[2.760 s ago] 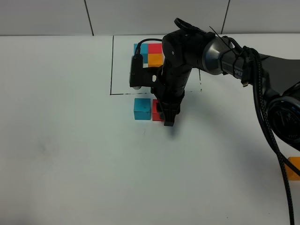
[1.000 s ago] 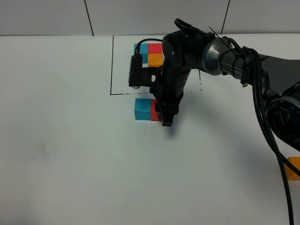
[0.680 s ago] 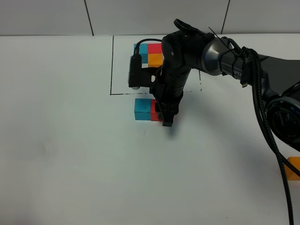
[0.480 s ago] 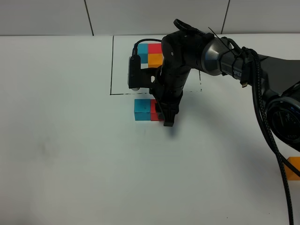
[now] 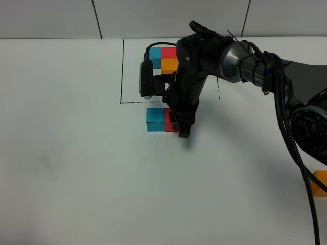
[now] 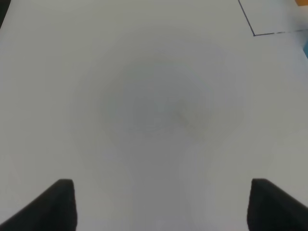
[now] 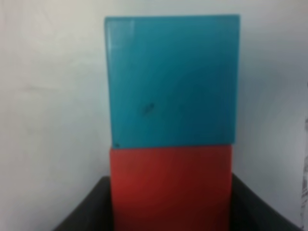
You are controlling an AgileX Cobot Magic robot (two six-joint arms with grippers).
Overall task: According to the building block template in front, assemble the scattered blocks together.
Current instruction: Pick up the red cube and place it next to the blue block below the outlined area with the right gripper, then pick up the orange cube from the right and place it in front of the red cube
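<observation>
The scattered blocks are judged light, rigid and smooth-sided. Each is best taken across two opposite flat faces, or nudged squarely on one. The teal-blue cube, marked by a faint dark speck, and the red cube are seen touching, just outside the drawn frame of the building block template near the table's far edge. The orange cube is seen at the right edge. The right fingers are shut, empty, set against the red cube. The left fingers are held apart, holding nothing.
</observation>
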